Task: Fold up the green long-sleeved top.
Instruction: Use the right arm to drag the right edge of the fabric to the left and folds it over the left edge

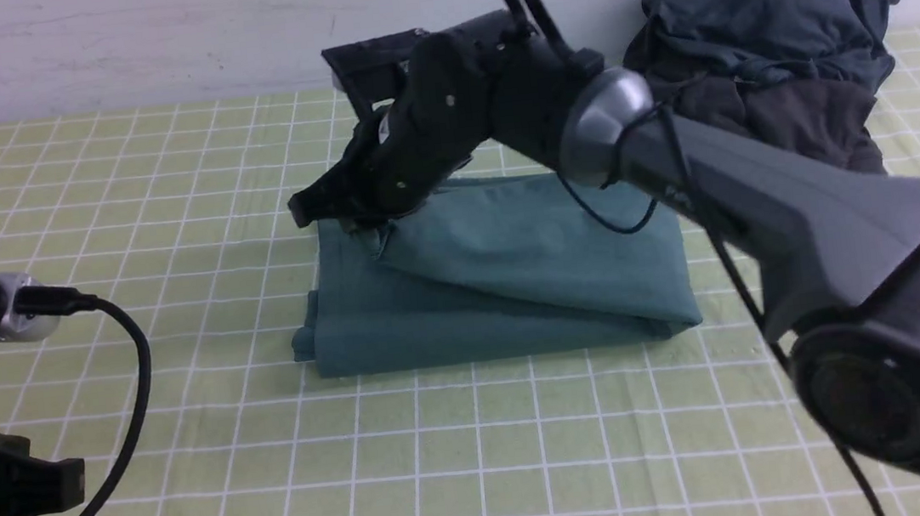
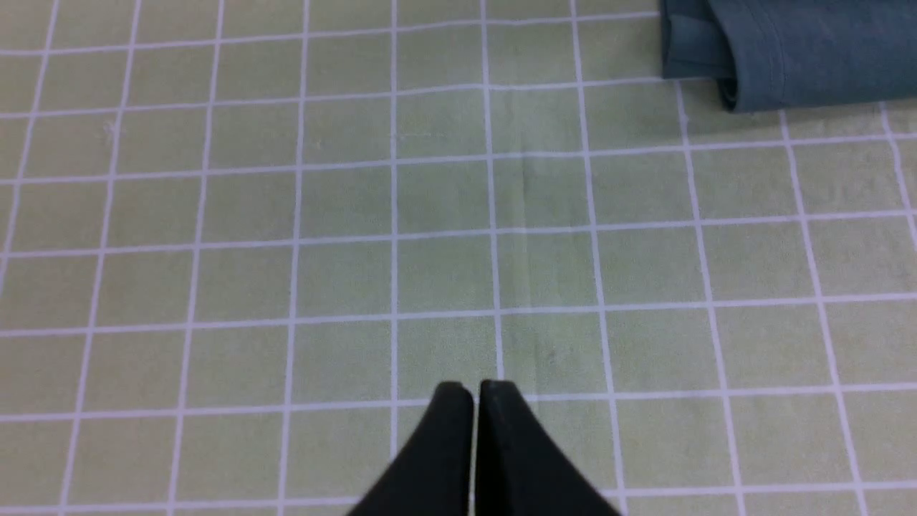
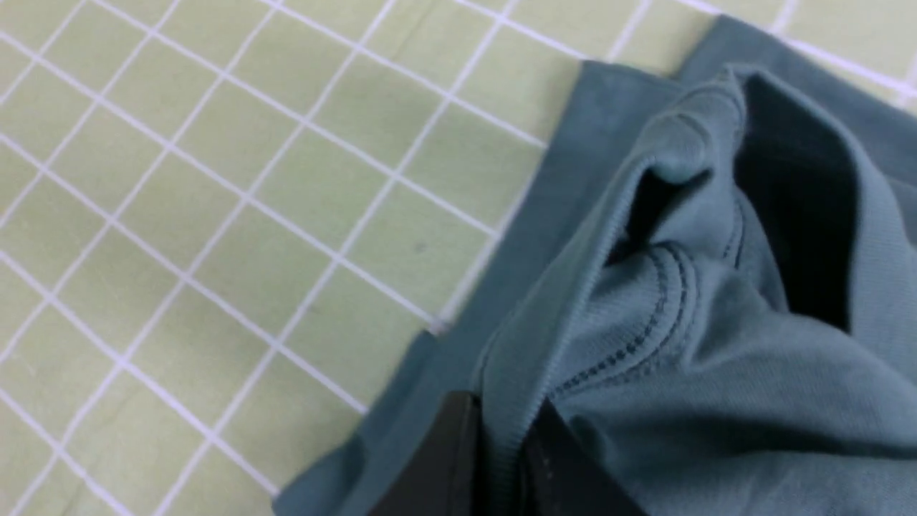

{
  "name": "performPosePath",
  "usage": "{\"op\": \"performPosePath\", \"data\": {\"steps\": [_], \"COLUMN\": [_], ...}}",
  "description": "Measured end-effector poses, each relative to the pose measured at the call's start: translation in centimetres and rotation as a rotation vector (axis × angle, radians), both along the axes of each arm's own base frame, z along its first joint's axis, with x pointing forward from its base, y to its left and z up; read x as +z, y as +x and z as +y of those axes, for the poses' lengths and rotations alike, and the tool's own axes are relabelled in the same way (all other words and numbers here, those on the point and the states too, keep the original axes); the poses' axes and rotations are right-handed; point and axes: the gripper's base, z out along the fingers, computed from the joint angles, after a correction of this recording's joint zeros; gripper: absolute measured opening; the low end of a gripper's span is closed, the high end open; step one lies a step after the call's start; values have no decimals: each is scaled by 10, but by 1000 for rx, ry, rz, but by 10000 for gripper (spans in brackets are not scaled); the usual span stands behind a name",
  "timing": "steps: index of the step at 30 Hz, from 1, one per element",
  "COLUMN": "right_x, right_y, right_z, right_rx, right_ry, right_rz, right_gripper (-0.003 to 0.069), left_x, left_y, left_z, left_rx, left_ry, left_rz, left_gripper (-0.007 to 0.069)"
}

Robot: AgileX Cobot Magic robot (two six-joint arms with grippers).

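Closest to the lens is the fat grey-and-black joint of the right arm (image 1: pixel 861 335), filling the lower corner of the front view. The arm reaches forward from there, and the right gripper (image 1: pixel 340 217) sits at the far corner of the green long-sleeved top (image 1: pixel 513 278).

The front view only shows the gripper low over that corner. The right wrist view is the useful one: the right gripper (image 3: pixel 498 430) is pinched almost fully closed on a ribbed, stitched edge of the top (image 3: pixel 716 373). The fabric runs right between the two black fingers (image 3: pixel 451 437), and the layer bunches up just past them. The rest of the top lies folded into a rough rectangle, spreading from the gripper back towards the robot.

The left wrist view shows the left gripper (image 2: pixel 476 390) with its tips pressed together and nothing in them, over bare cloth. Only one folded corner of the top (image 2: pixel 788 50) shows there, well apart from the tips. In the front view the left gripper (image 1: pixel 14 484) is just a dark lump at the near edge, with a looping black cable (image 1: pixel 130 370) beside it.

The surface is a pale green tablecloth (image 1: pixel 447 464) with a white grid, and a plain white wall (image 1: pixel 147 43) runs along the back.

Count: two arms, two grippers, one green top and one heap of dark clothes (image 1: pixel 761 30) against the wall beyond the right arm. The heap looks like two garments, slate-grey over charcoal.
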Motion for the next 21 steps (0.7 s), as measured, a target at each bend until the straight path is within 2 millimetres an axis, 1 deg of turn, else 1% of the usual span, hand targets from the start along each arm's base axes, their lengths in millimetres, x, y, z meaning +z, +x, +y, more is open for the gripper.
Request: {"op": "performPosePath", "data": {"steps": [1,3,5,7,8,10,12,13,15,17,18,20,21], "right_x": [-6,-6,-3,4,13,18,24,24,21,9,0,-14,-21], "right_y": [-1,-2,-3,-3,-3,-3,-4,-4,-4,-3,-3,-2,-2], "right_z": [7,14,17,17,15,14,10,7,5,2,2,5,6], "right_rx": [12,28,37,40,41,44,48,46,46,42,41,44,48], "right_ry": [-2,4,11,9,6,-5,-41,-59,-77,-120,-132,-136,-132], "right_rz": [1,-9,-16,-32,-55,-72,-84,-68,-48,3,29,62,82], "right_gripper": [43,76,141,209,272,314,391,400,393,321,265,192,139], "left_x": [-1,-3,-3,-3,-3,-3,-3,-3,-4,-4,-4,-3,-3], "left_y": [0,-1,-1,-1,-1,-1,-1,-1,-1,-1,0,0,1], "left_z": [0,0,0,0,0,0,0,0,0,0,-1,-1,-1], "left_rx": [0,0,0,0,0,0,0,0,-1,-1,0,0,0], "left_ry": [1,1,2,2,1,1,1,1,1,-3,-8,-18,-23], "left_rz": [4,8,11,11,10,10,9,9,7,6,4,-6,-11], "left_gripper": [-3,-3,-3,-3,-3,-3,-3,-3,-3,-3,-3,-3,-3]}}
